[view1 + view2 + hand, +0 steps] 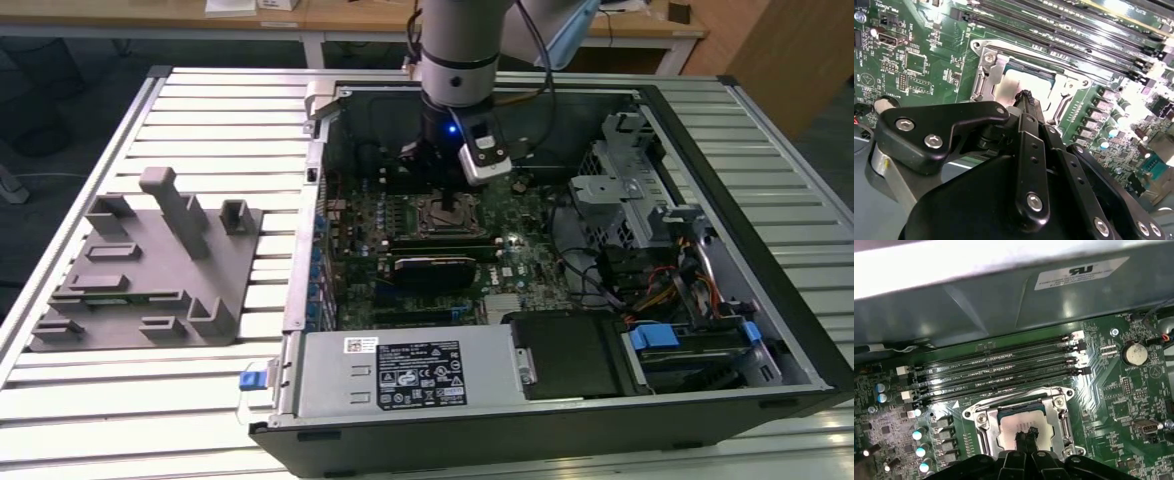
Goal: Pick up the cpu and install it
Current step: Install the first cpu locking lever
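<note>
A: Position check. One arm, one hand (1025, 436), down inside the open computer case (747, 390) on the slatted tabletop (214, 100). In both wrist views the fingertips (1026, 100) are drawn together to a narrow tip, right over the cpu (1013, 426).

B: Gripping it?

A: No. The fingers are closed on themselves, nothing between them. The cpu, pale metal top, lies flat inside the socket frame (980, 421). Whether the tip touches the chip or sits just above it, I cannot tell.

B: Risks from here?

A: My judgement: if the chip is not fully settled in the socket, a downward push from that narrow tip could tilt it against the frame or load the contacts underneath. A sideways drift would scrape the metal top. The frame's edges sit close on either side of the tip, so an off-centre move could catch them.

B: Counts?

A: One cpu, one socket frame. Long memory slots (999, 371) on both sides of the socket, with a module seated on the near side. One round coin battery (1134, 353) on the board. One grey tray (147, 270) with upright posts on the tabletop, at the exterior view's left, well apart from the case.

B: Anything in the tray?

A: A green memory module, in the long holder.
</note>
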Robot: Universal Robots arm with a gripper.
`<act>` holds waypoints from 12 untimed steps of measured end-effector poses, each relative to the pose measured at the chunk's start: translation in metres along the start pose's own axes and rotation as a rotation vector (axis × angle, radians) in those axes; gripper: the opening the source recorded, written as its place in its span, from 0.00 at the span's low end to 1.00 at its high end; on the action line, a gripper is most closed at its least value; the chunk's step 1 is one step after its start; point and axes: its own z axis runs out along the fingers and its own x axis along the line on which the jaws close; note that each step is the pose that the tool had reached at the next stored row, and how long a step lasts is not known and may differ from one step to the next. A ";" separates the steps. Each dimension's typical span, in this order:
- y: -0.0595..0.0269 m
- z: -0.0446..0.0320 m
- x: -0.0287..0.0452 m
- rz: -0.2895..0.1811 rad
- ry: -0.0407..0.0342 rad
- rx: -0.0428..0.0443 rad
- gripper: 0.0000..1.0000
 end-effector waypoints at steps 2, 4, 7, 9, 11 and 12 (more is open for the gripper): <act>0.0002 0.0000 -0.0013 -0.010 0.0024 0.0003 0.11; 0.0003 -0.0001 -0.0013 -0.011 0.0026 0.0004 0.11; 0.0003 -0.0022 -0.0013 -0.012 0.0026 0.0003 0.11; 0.0003 -0.0055 -0.0015 -0.012 0.0026 0.0004 0.11; 0.0003 -0.0102 -0.0016 -0.012 0.0026 0.0002 0.11; 0.0003 -0.0127 -0.0017 -0.012 0.0026 0.0004 0.11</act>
